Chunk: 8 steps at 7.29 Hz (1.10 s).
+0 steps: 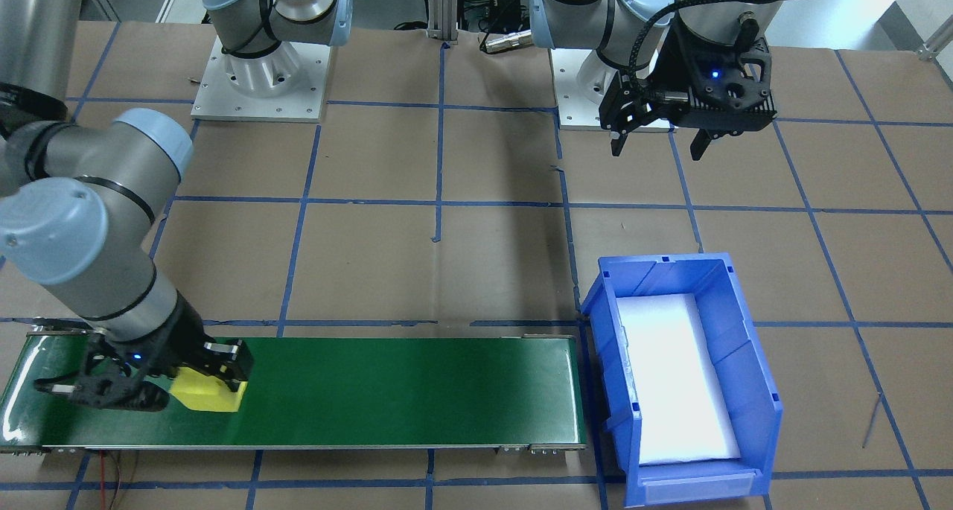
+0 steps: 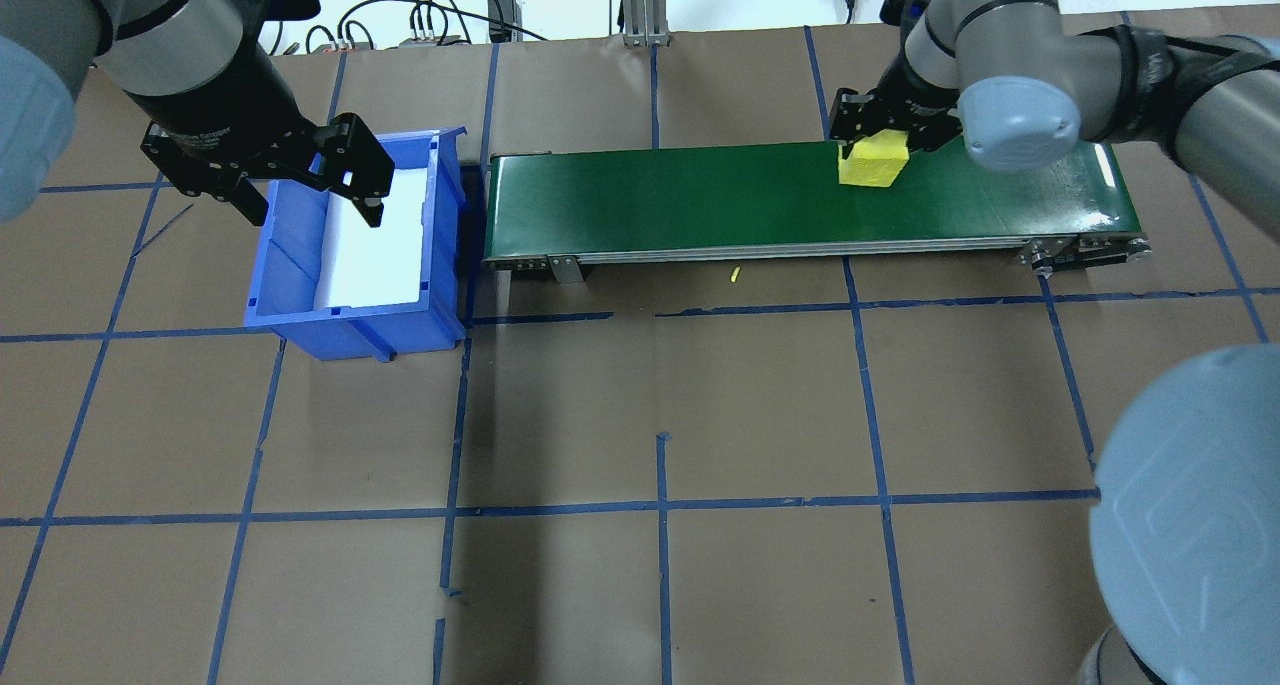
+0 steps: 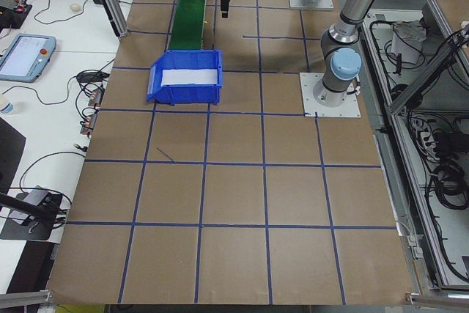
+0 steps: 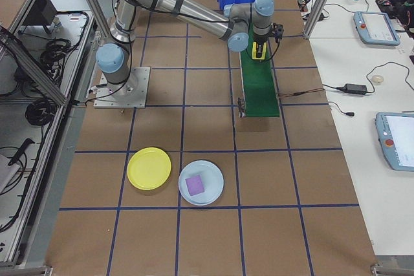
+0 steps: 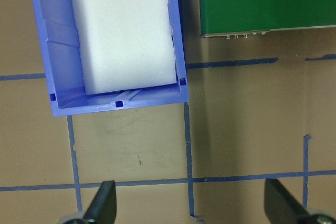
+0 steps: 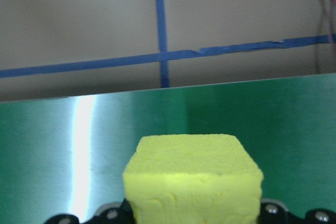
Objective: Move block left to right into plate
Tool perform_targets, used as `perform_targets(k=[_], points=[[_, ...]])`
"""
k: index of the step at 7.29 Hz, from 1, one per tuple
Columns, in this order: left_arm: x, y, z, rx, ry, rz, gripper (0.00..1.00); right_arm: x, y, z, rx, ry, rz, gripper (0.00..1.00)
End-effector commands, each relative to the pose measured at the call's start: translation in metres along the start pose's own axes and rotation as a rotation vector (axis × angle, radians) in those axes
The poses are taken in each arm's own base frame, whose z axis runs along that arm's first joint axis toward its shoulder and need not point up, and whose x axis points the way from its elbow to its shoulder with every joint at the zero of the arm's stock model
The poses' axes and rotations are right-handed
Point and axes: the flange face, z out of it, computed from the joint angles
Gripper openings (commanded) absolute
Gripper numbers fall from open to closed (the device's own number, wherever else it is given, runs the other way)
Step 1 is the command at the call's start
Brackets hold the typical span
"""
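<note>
block point(image 6: 193, 179) underside behind right claw point(image 6: 194, 214)

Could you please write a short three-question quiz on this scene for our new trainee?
1. True or false: the left gripper holds the yellow block.
2. What does the yellow block rest on?
A. the green conveyor belt
B. the blue bin
C. the yellow plate
3. Fill in: the light blue plate beside the yellow plate carries a ____ block.

Key:
1. False. The left gripper hangs open and empty by the blue bin; the right gripper is closed on the block.
2. A
3. purple
</note>
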Motion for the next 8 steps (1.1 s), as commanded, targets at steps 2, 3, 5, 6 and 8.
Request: perform_targets(k=[2,3,5,6,8], points=[[0.002,0.002,-0.002,0.004,-0.004,0.003,1.0,0.183,0.109,-0.111,-0.248,0.226,-0.107,0.36],[0.002,0.004,-0.002,-0.006,-0.017,0.006,1.0,0.25,0.159,-0.13,-0.317,0.253,-0.121,0.36],[0.0,0.005,-0.004,0.005,-0.022,0.001,1.0,0.4,0.243,-0.126,-0.381,0.195,-0.025,0.36],[0.002,0.003,-0.002,0.001,-0.008,-0.008,1.0,0.452,0.296,-0.121,-0.392,0.171,-0.006,0.35],[-0.006,0.005,-0.008,0.008,-0.017,-0.015,1.0,0.519,0.397,-0.086,-0.335,0.176,0.083,0.33]])
